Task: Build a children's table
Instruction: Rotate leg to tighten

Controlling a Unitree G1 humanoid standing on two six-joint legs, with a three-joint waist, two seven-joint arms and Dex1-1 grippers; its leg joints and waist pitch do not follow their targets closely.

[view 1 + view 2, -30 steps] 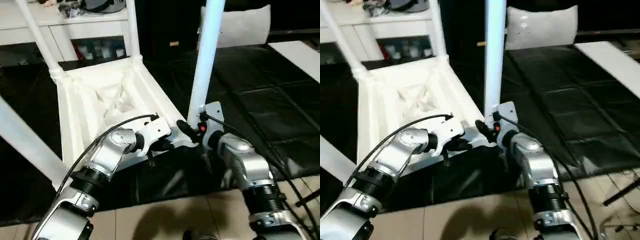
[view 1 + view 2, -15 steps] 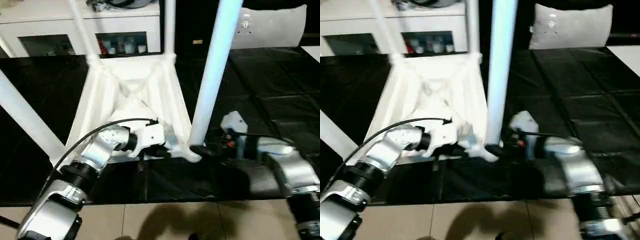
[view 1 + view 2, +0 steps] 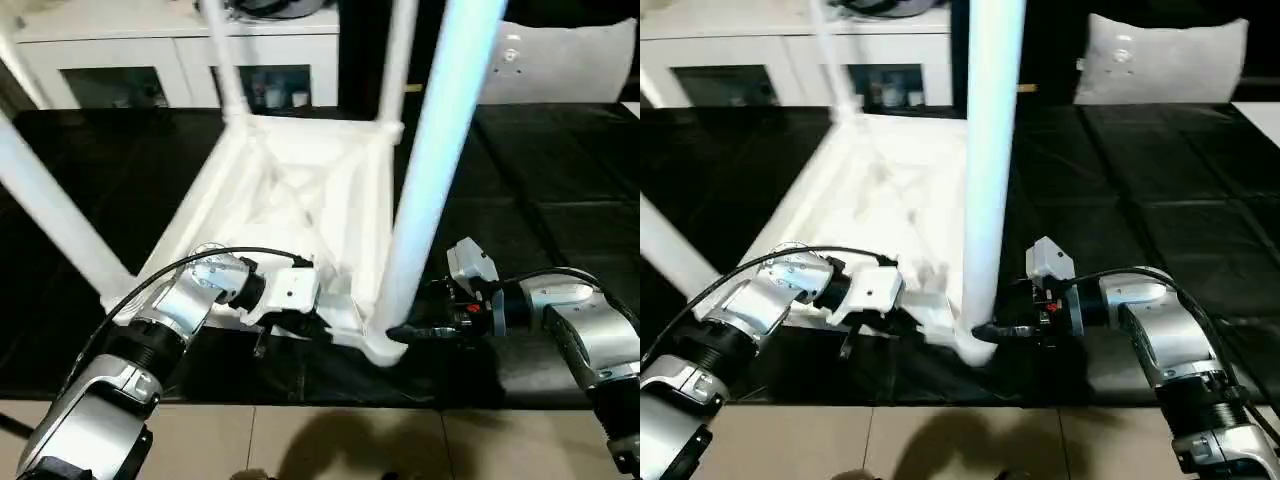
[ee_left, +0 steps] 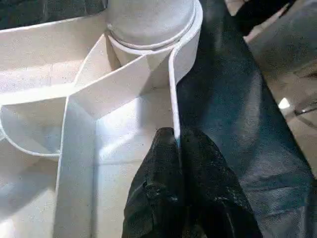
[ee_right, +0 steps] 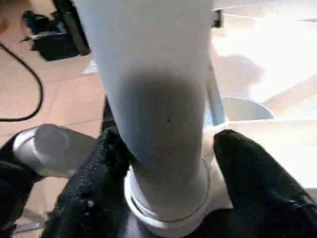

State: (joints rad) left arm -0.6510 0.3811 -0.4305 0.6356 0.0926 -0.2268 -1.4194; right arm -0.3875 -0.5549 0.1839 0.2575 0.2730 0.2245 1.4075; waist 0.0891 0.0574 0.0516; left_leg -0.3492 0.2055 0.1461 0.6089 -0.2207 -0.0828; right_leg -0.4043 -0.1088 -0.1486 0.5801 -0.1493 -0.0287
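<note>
The children's table (image 3: pixel 300 190) lies upside down on a black mat, ribbed underside up, with four white legs standing in its corner sockets. My left gripper (image 3: pixel 300 325) is shut on the thin rim of the table top (image 4: pixel 174 99), just beside the near right corner socket (image 4: pixel 148 20). My right gripper (image 3: pixel 400 330) reaches in from the right at the foot of the near right leg (image 3: pixel 440 150). Its two black fingers (image 5: pixel 237 168) sit on either side of that leg (image 5: pixel 158 99), right above the socket collar, not yet closed on it.
The other legs rise at the far left (image 3: pixel 225 60), far right (image 3: pixel 398 60) and near left (image 3: pixel 50 210). A white cabinet (image 3: pixel 150 50) stands behind, a grey pillow (image 3: pixel 560 60) at the back right. The black mat (image 3: pixel 560 200) ends at tiled floor (image 3: pixel 350 440) close to me.
The whole view has shifted. My right forearm has swung out to the right and its fingers are closing on the foot of the near right leg. My left gripper has kept its hold on the rim.
</note>
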